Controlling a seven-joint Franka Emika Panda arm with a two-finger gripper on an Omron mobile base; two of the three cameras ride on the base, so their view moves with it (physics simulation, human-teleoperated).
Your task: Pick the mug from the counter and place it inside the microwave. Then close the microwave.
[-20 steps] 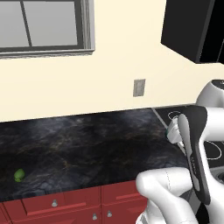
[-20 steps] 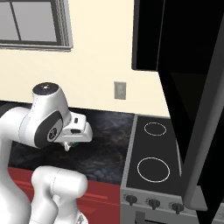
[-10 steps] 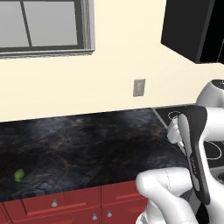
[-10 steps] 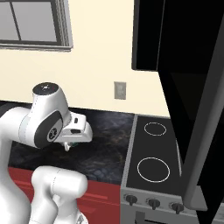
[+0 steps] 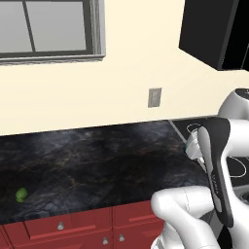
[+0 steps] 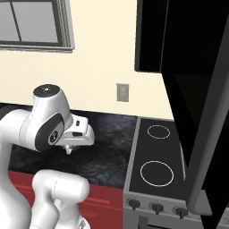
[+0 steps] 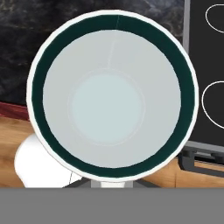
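Glossy white rounded arm segments (image 6: 44,129), dark grey joint bands and caps, bulbous white base links

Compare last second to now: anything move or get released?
No visible change. The arm holds the same pose in both base views, with the claw shut on the mug, lifted over the counter. The green fruit and the open microwave door are where they were.

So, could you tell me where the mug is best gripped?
By its handle, from above: the mug turns its round open mouth straight up at the hand, and a finger either side of the handle pinches it. The gripper, shut on it, seems to hold it so.
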